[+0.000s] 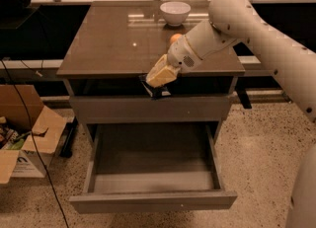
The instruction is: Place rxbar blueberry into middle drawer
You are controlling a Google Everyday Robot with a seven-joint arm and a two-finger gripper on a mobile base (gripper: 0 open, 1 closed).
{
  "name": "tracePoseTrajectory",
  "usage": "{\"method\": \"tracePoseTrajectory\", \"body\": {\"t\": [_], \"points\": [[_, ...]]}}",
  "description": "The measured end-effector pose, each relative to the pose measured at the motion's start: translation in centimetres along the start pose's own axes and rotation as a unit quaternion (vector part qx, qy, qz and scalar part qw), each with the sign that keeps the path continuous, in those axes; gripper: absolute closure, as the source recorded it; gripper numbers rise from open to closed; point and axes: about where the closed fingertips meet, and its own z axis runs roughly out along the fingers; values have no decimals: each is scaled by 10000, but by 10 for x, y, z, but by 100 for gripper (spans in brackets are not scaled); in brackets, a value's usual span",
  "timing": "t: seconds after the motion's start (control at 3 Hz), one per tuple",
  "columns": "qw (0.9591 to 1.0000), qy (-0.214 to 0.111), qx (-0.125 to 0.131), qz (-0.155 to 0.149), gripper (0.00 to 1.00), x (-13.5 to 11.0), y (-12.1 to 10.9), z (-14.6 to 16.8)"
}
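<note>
My gripper [157, 85] hangs at the front edge of the cabinet top [113, 44], its tan fingers [160, 74] pointing down and forward. It is shut on the rxbar blueberry [154, 90], a small dark bar that sticks out below the fingers, in front of the gap under the top. The middle drawer [153, 201] is pulled out below and toward me; its grey box interior holds nothing. The bar is above the drawer's rear part and well above its floor.
A white bowl [175, 12] stands at the back of the top and an orange [176, 38] lies behind my arm. A plain closed front [148, 108] sits above the open drawer. An open cardboard box [22, 138] and a black cable [29, 138] are on the floor at left.
</note>
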Motion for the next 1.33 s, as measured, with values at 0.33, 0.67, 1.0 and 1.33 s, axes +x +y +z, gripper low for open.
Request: {"method": "tracePoseTrajectory", "body": {"t": [0.33,0.67,1.0,1.33], "points": [[9998,-70,-171,36,100,18,11,26],[9992,-133,-367,96,100,40,28,61],[9984,-296,-426,217,100,65,46,91],[9974,-470,-264,479,100,101,63,121]]}}
